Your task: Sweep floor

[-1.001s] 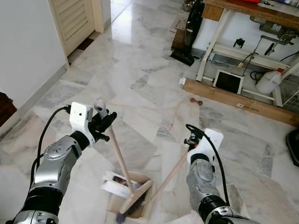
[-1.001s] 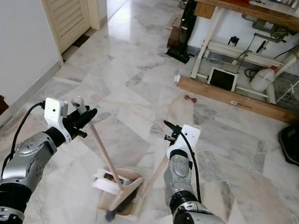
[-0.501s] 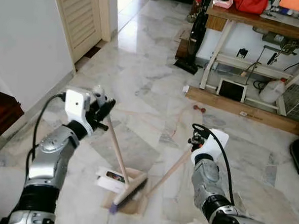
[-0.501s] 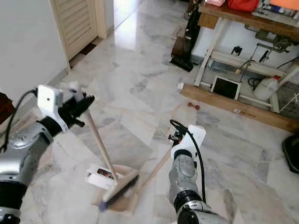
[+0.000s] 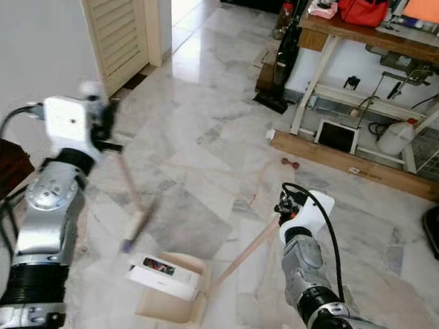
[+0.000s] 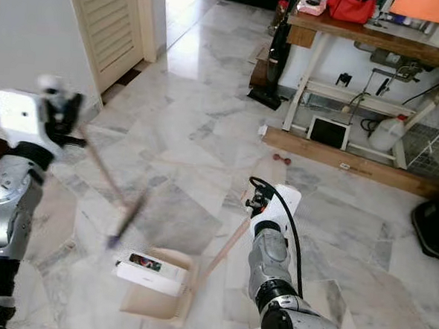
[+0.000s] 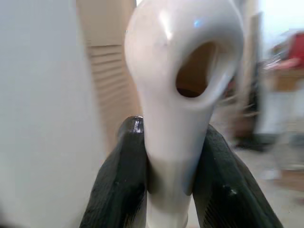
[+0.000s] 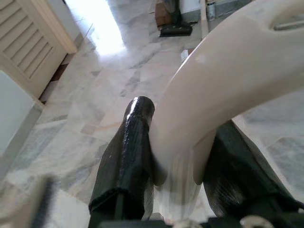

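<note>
We see the left gripper [image 7: 168,190] closed around the white plastic end of the broom [image 5: 131,211]; in the left wrist view both black fingers [image 7: 118,185] press on the two sides of this white grip, which has a hanging hole in its top. The left arm is lifted high at about 9 o'clock of the scene, close to the white wall [image 5: 33,41] and the louvred door [image 5: 116,24]. From there the wooden stick goes down toward 5 o'clock, and the brush head [image 5: 136,226] is blurred, above the marble floor [image 5: 206,134] and just beside the dustpan [image 5: 168,295] at its 10 o'clock side. We cannot tell if the bristles touch the floor.

The right gripper [image 8: 178,161] is closed on the cream handle of the dustpan; its fingers [image 8: 126,156] hold the rounded top from both sides. In the head views this gripper stands a little right of the centre, and the long stick [image 5: 244,255] runs from it toward 7 o'clock down to the pan. The pan lies flat on the floor at about 6 o'clock, and a white carton [image 5: 162,276] lies across its far part.

At 1 o'clock, well apart, stand a wooden workbench [image 5: 376,40], a plank [image 5: 354,154] on the floor and a white jug [image 5: 396,134].
</note>
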### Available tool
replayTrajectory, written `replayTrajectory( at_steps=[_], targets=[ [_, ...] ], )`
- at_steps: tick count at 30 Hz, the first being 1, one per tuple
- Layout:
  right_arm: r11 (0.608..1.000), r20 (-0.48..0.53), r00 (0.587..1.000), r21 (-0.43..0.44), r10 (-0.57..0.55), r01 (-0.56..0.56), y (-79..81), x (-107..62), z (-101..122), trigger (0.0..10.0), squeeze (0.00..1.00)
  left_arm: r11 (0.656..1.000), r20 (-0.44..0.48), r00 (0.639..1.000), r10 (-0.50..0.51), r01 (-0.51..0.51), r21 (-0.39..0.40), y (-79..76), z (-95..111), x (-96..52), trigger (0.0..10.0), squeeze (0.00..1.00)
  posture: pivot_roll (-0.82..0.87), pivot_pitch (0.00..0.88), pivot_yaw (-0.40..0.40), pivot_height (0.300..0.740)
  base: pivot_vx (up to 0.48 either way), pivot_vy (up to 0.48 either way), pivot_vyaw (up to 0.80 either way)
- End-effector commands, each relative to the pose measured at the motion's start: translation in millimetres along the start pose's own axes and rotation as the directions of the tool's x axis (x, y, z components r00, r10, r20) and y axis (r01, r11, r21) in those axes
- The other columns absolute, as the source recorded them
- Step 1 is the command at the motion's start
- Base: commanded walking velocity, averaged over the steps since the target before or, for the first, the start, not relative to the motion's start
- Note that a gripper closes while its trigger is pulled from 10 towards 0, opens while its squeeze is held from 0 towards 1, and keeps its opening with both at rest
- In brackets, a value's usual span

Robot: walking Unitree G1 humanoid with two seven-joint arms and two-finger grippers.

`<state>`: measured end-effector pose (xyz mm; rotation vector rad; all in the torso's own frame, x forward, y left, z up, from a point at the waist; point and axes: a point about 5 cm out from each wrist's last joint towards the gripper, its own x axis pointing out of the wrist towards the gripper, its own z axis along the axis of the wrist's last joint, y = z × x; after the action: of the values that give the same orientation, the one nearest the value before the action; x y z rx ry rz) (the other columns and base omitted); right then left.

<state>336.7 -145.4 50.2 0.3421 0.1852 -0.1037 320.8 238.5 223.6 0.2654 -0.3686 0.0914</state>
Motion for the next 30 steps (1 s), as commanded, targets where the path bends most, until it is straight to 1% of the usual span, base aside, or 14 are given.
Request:
replayTrajectory(
  at_steps=[1, 3, 4, 10, 12, 14, 18, 19, 20, 21, 24, 26, 28, 30],
  targets=[
    [0.999, 0.014, 1.000, 0.037, -0.012, 0.012, -4.6, 0.8, 3.5, 10.0, 0.00, 0.998, 0.016, 1.000, 0.016, -0.017, 0.065, 2.8, 1.7, -0.2, 10.0, 0.00, 0.17, 0.000, -0.076, 0.740, 0.000, 0.000, 0.00],
    [0.998, -0.001, 1.000, 0.066, 0.006, -0.006, -6.0, 0.8, 2.4, 10.0, 0.00, 0.985, -0.040, 0.999, -0.026, 0.033, 0.169, -3.3, -8.8, -3.0, 10.0, 0.00, 0.17, 0.000, -0.076, 0.740, 0.000, 0.000, 0.00],
    [0.998, -0.001, 1.000, 0.066, 0.006, -0.006, -6.0, 0.8, 2.4, 10.0, 0.00, 0.985, -0.040, 0.999, -0.026, 0.033, 0.169, -3.3, -8.8, -3.0, 10.0, 0.00, 0.17, 0.000, -0.076, 0.740, 0.000, 0.000, 0.00],
    [0.998, 0.005, 1.000, 0.068, -0.002, 0.002, -7.6, 0.4, 2.6, 10.0, 0.00, 0.979, -0.270, 0.962, -0.032, 0.085, 0.185, -9.1, -43.8, -9.2, 10.0, 0.00, 0.17, 0.000, -0.067, 0.740, 0.000, 0.000, 0.00],
    [0.997, 0.004, 1.000, 0.075, 0.000, 0.000, -7.2, 0.4, 2.4, 10.0, 0.00, 0.984, -0.378, 0.926, 0.007, 0.060, 0.165, -5.5, -59.8, -14.6, 10.0, 0.00, 0.17, 0.000, -0.065, 0.740, 0.000, 0.000, 0.00],
    [0.997, 0.004, 1.000, 0.077, 0.001, -0.001, -7.1, 0.3, 2.2, 10.0, 0.00, 0.982, -0.408, 0.912, 0.030, 0.049, 0.183, -2.5, -64.9, -17.0, 10.0, 0.00, 0.17, 0.000, -0.063, 0.740, 0.000, 0.000, 0.00],
    [0.996, 0.000, 1.000, 0.085, 0.003, -0.003, -6.4, 0.1, 1.3, 10.0, 0.00, 0.970, -0.553, 0.829, 0.083, 0.059, 0.234, 6.3, -86.7, -29.6, 10.0, 0.00, 0.17, 0.000, -0.060, 0.740, 0.000, 0.000, 0.00],
    [0.996, -0.001, 1.000, 0.087, 0.004, -0.004, -6.0, 0.0, 0.9, 10.0, 0.00, 0.965, -0.604, 0.789, 0.112, 0.058, 0.256, 10.0, -94.7, -36.5, 10.0, 0.00, 0.17, 0.000, -0.060, 0.740, 0.000, 0.000, 0.00],
    [0.996, -0.001, 1.000, 0.087, 0.004, -0.004, -6.0, 0.0, 0.9, 10.0, 0.00, 0.965, -0.604, 0.789, 0.112, 0.058, 0.256, 10.0, -94.7, -36.5, 10.0, 0.00, 0.17, 0.000, -0.060, 0.740, 0.000, 0.000, 0.00],
    [0.996, -0.001, 1.000, 0.087, 0.006, -0.006, -5.8, -0.1, 0.7, 10.0, 0.00, 0.962, -0.648, 0.747, 0.149, 0.043, 0.271, 14.8, -101.4, -43.6, 10.0, 0.00, 0.17, 0.000, -0.057, 0.740, 0.000, 0.000, 0.00],
    [0.996, -0.003, 1.000, 0.091, 0.005, -0.005, -6.1, -0.4, 0.0, 10.0, 0.00, 0.945, -0.698, 0.691, 0.187, 0.068, 0.321, 21.5, -111.9, -58.6, 10.0, 0.00, 0.18, 0.000, -0.056, 0.740, 0.000, 0.000, 0.00],
    [0.996, -0.004, 1.000, 0.092, 0.006, -0.005, -6.1, -0.5, -0.3, 10.0, 0.00, 0.953, -0.734, 0.655, 0.179, 0.072, 0.295, 19.8, -119.7, -68.7, 10.0, 0.00, 0.18, 0.000, -0.056, 0.740, 0.000, 0.000, 0.00],
    [0.996, -0.005, 1.000, 0.093, 0.006, -0.006, -5.9, -0.7, -0.8, 10.0, 0.00, 0.970, -0.794, 0.590, 0.147, 0.070, 0.232, 13.1, -133.2, -87.2, 10.0, 0.00, 0.18, 0.000, -0.053, 0.740, 0.000, 0.000, 0.00],
    [0.996, -0.005, 1.000, 0.094, 0.007, -0.006, -5.8, -0.8, -0.9, 10.0, 0.00, 0.982, -0.828, 0.548, 0.121, 0.053, 0.179, 7.9, -141.6, -98.9, 10.0, 0.00, 0.18, 0.000, -0.053, 0.740, 0.000, 0.000, 0.00]
  ],
)
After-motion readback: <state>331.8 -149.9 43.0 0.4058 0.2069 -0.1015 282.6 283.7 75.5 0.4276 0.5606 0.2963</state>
